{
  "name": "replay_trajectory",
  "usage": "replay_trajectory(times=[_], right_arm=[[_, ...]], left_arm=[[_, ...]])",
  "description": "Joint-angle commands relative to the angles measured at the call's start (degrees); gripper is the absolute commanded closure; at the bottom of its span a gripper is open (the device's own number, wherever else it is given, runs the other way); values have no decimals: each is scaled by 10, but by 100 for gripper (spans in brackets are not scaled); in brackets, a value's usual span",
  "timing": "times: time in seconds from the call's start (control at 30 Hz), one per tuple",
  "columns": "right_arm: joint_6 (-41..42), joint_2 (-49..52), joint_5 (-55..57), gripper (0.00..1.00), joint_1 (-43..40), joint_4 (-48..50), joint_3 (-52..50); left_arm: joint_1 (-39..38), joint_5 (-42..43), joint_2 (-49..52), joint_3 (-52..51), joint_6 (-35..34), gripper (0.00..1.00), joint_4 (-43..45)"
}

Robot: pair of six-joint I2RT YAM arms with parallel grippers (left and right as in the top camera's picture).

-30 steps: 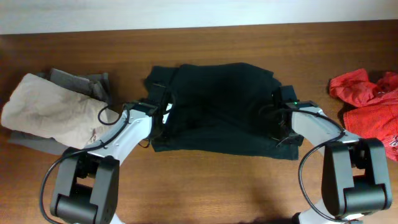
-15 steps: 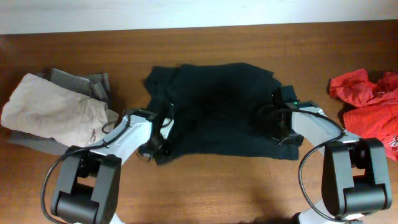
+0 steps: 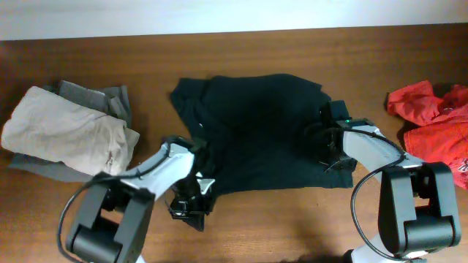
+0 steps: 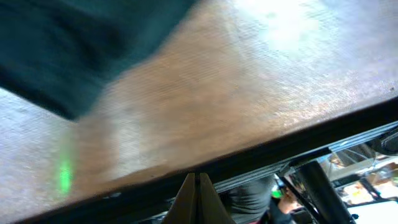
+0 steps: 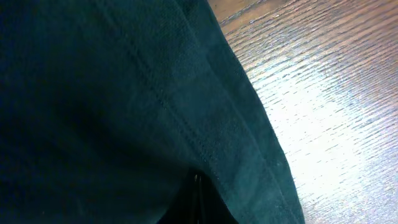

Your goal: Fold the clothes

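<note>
The clothes, a black T-shirt (image 3: 256, 124), lie spread flat at the table's middle. My left gripper (image 3: 189, 208) hangs shut near the front edge, just off the shirt's lower left corner. In the left wrist view its fingertips (image 4: 196, 186) meet with nothing between them, and the shirt (image 4: 62, 50) lies further up. My right gripper (image 3: 327, 150) rests on the shirt's right edge. In the right wrist view it is shut (image 5: 198, 186), with the dark fabric (image 5: 93, 93) gathered at its tips.
A beige garment (image 3: 66, 131) lies over a grey one (image 3: 102, 96) at the left. A red garment (image 3: 431, 117) sits at the far right. The table's front edge (image 4: 280, 143) runs just ahead of my left fingertips.
My left gripper left the shirt's left edge, shut, and swung toward the table's front. The shirt's lower left corner has shifted right and forward. The right arm has stayed put.
</note>
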Motion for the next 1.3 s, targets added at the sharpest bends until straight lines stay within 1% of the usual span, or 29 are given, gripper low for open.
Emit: replay_trajectory(times=[0.0, 0.07, 0.1, 0.17, 0.2, 0.27, 0.3, 0.43, 0.57, 0.7, 0.83, 0.93, 1.07, 1.1, 1.23, 1.27], right_arm=[[-1, -5, -10, 96, -3, -1, -9], [-1, -5, -10, 96, -3, -1, -9], [-1, -5, -10, 96, -3, -1, -9], [-1, -5, -11, 96, -3, -1, -9], [-1, -5, -11, 96, -3, -2, -9], [-1, -5, -12, 96, -3, -2, -9], [-1, -5, -13, 96, -3, -3, -9], [-1, -5, -13, 96, -3, -7, -9], [-2, -5, -18, 96, -3, -8, -9], [-2, -5, -24, 96, -3, -7, -9], [-2, -5, -24, 96, -3, -7, -9], [-2, -5, -24, 96, -3, -7, -9], [-2, -5, -24, 96, -3, -7, -9], [-2, -5, -24, 96, -3, -7, -9], [-2, -5, -23, 96, -3, -7, -9], [-3, -5, -23, 96, -3, -7, -9]], left_arm=[[-27, -52, -71, 7, -42, 99, -1], [-39, -125, -118, 23, -65, 99, 3], [-43, -191, -159, 34, -70, 99, 34], [-42, -235, -189, 33, -62, 87, 88], [-42, -256, -200, 33, -36, 83, 134], [-42, -256, -200, 33, 9, 79, 198], [-42, -247, -187, 33, 41, 73, 256], [-42, -246, -133, 33, 103, 67, 338], [-42, -246, -76, 33, 124, 66, 388], [-42, -248, -40, 33, 161, 64, 452], [-42, -250, -22, 33, 165, 61, 487], [-42, -253, -6, 33, 171, 61, 495], [-42, -304, 19, 33, 171, 61, 500], [-42, -310, 21, 33, 171, 63, 499], [-42, -312, 19, 39, 175, 92, 497], [-42, -312, 19, 44, 174, 97, 492]])
